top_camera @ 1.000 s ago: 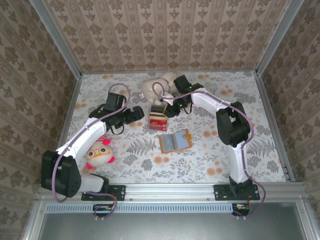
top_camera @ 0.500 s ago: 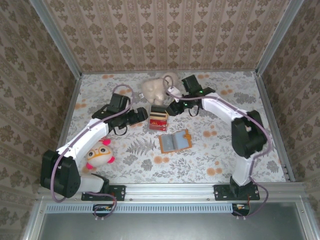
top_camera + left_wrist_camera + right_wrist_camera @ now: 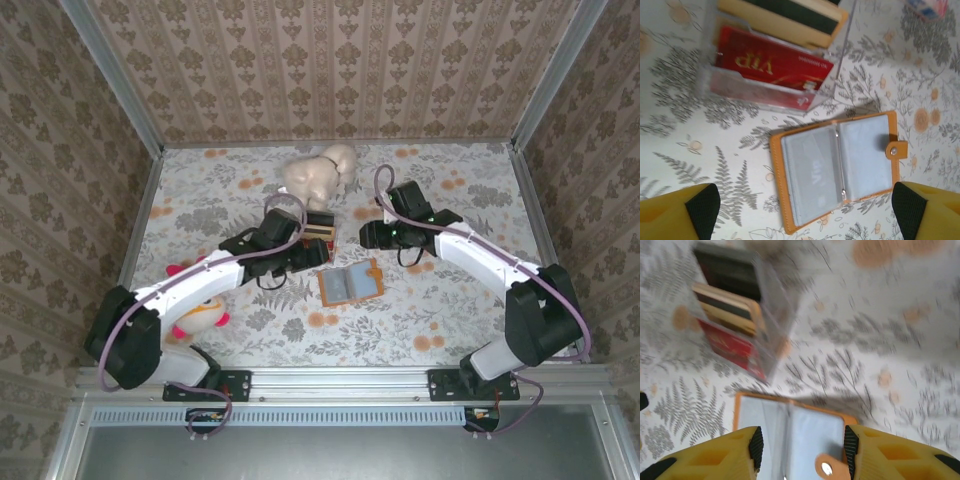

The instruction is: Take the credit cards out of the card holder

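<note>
Credit cards (image 3: 772,65) stand on edge inside a clear box (image 3: 318,228) on the floral table (image 3: 450,320). A red card with pale VIP lettering faces outward, and darker cards sit behind it. The card holder (image 3: 350,283) lies open and flat on the table on the near side of the box, close to it but not touching. Its grey-blue pockets face up and its snap tab is at the right (faint lettering shows through one pocket). The left gripper (image 3: 805,210) hangs above the holder with its fingers spread wide, grasping nothing. The right gripper (image 3: 802,450) hangs over the holder's tab edge with its fingers apart, also holding nothing. A cream plush toy (image 3: 318,172) lies beyond the box.
</note>
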Controlling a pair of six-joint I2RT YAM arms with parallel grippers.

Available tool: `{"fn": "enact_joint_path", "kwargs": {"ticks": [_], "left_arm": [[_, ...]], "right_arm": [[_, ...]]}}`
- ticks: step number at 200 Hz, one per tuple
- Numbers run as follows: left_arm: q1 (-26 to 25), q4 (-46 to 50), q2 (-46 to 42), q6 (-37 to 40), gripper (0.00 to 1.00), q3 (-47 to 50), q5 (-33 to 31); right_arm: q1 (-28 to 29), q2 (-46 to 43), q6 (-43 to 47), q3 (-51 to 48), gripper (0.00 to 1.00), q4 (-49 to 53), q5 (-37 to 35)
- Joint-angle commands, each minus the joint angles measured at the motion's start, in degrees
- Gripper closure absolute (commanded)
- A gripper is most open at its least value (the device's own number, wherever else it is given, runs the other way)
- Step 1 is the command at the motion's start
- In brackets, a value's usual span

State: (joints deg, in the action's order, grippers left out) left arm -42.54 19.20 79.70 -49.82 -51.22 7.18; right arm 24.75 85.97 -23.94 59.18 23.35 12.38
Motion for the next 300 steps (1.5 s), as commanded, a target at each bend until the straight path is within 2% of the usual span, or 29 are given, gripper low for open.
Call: {"fn": "enact_joint_path", "kwargs": {"ticks": [1, 29, 39, 71, 129, 215, 271, 300], "left_arm": [[-2.3, -2.6, 2.5, -3.1, 0.11, 0.7, -1.3], [-4.8, -4.2, 5.9, -4.1, 0.18, 0.3, -1.8], [-5.5, -4.8, 6.8, -4.4, 0.24, 0.1, -2.1], [-7.0, -3.1, 8.6, -5.7, 0.37, -0.5, -5.0], [-7.3, -5.6, 12.8, -6.2, 0.56, -1.0, -3.1], [-7.4, -7.2, 16.2, -6.3, 0.73, -0.7, -2.5], [-7.4, -6.8, 18.1, -5.9, 0.77, -1.3, -1.0], [-7.5, -6.8, 18.8, -5.3, 0.79, -1.9, -0.2]], "right_arm": [[1.1, -1.2, -7.6, -2.7, 0.51, 3.3, -0.8], [3.8, -1.5, -9.0, -4.8, 0.53, 5.0, -0.3], [4.5, -2.1, -9.6, -5.7, 0.53, 5.1, -0.3], [6.6, -4.0, -11.5, -7.6, 0.56, 7.1, -3.6], [8.1, -2.0, -12.4, -9.6, 0.64, 7.1, -6.0], [8.2, 5.0, -10.1, -6.5, 0.69, 6.6, -4.4], [8.2, 7.8, -9.3, -6.1, 0.73, 3.9, 1.0], [8.2, 8.4, -9.4, -6.3, 0.79, 2.5, 3.1]]}}
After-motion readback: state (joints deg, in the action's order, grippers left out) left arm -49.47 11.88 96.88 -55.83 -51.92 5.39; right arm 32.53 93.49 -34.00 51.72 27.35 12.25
